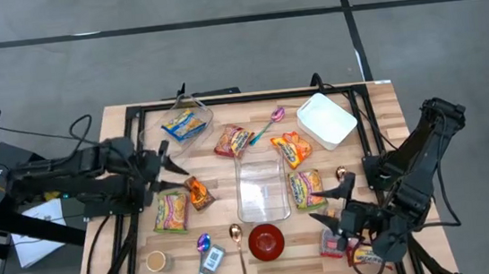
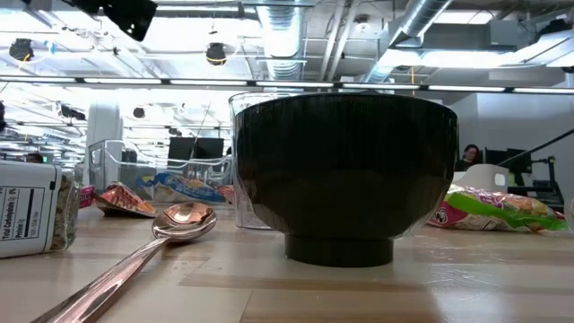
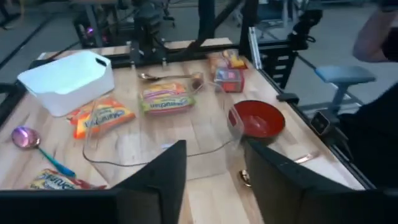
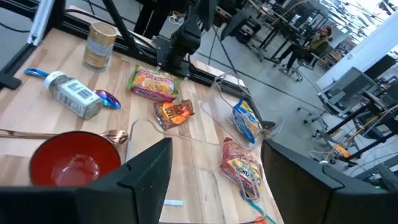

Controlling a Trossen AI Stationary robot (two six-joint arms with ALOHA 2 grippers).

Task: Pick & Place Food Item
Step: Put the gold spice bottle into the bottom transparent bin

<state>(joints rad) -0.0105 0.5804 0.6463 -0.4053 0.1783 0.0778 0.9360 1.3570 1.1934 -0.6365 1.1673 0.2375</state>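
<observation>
Lying beside left gripper (image 1: pixel 174 166): orange packet (image 1: pixel 199 193)

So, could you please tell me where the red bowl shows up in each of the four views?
High view: the round red bowl sits bottom centre, just below the clear plastic container.
Low view: it fills the centre as a dark shape, container behind.
Left wrist view: right of centre, beside the container.
Right wrist view: lower left.
Shared landmark: the copper-coloured metal spoon lying beside it.

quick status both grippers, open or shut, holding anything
left gripper: open, holding nothing, by the orange snack packet.
right gripper: open, holding nothing, near the red bowl.
</observation>
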